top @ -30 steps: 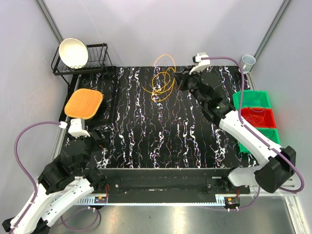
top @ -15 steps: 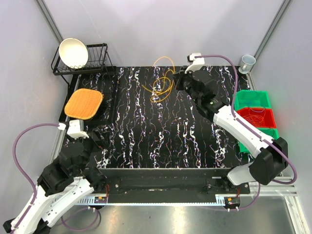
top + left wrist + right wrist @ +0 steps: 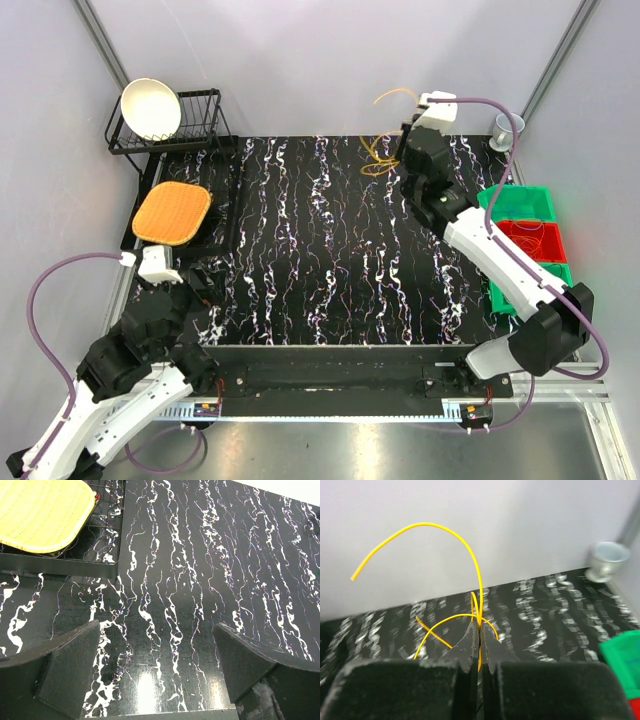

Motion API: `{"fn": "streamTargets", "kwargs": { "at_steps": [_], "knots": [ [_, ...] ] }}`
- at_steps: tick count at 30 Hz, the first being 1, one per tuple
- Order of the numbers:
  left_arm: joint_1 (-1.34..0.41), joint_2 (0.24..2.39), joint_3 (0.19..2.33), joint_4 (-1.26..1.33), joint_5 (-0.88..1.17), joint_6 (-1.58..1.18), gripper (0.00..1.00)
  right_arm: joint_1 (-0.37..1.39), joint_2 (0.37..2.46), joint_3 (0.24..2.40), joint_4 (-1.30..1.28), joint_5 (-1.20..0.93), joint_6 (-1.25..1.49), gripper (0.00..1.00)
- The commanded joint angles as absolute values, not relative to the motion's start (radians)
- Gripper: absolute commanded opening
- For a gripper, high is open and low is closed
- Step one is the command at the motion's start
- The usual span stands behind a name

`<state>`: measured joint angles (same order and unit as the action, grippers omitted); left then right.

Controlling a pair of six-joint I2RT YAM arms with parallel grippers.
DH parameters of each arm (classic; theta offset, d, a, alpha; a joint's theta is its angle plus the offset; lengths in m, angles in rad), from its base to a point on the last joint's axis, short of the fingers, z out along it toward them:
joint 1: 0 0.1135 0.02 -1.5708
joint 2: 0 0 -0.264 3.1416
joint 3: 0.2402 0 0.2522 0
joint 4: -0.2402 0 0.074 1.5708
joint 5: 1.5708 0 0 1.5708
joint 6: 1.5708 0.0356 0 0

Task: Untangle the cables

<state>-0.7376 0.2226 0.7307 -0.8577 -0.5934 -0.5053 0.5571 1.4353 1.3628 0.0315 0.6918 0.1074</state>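
Right wrist view has the right pincer (image 3: 479, 632) closed on the orange-yellow cable (image 3: 451, 530), which arcs up and leftward from its tips, loops hanging below (the left pincer (image 3: 156, 630), wide open, is well apart).

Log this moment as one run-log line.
right gripper: shut on orange cable, free end in air | left gripper: open, empty, well above table

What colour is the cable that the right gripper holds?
Orange-yellow cable, clearest in the right wrist view.
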Motion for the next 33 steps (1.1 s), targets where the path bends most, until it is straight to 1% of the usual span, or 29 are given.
{"fn": "streamTargets", "kwargs": {
  "at_steps": [1,6,11,20,25,33],
  "knots": [
    [-0.735,0.235,0.733,-0.804,-0.577,-0.492,0.99,0.480,1.448,1.434,0.051,0.862,0.055,0.00],
    [-0.736,0.232,0.733,-0.804,-0.580,-0.494,0.99,0.391,1.465,1.457,0.045,0.917,0.060,0.00],
    [-0.735,0.229,0.733,-0.807,-0.581,-0.497,0.99,0.304,1.503,1.494,0.044,1.038,0.020,0.00],
    [-0.735,0.259,0.735,-0.805,-0.584,-0.495,0.99,0.198,1.635,1.597,0.048,1.256,-0.023,0.00],
    [-0.735,0.290,0.736,-0.807,-0.584,-0.494,0.99,0.121,1.680,1.600,0.049,1.311,0.031,0.00],
    [-0.733,0.311,0.736,-0.808,-0.591,-0.494,0.99,0.057,1.759,1.603,0.087,1.456,0.054,0.00]
  ]
}}
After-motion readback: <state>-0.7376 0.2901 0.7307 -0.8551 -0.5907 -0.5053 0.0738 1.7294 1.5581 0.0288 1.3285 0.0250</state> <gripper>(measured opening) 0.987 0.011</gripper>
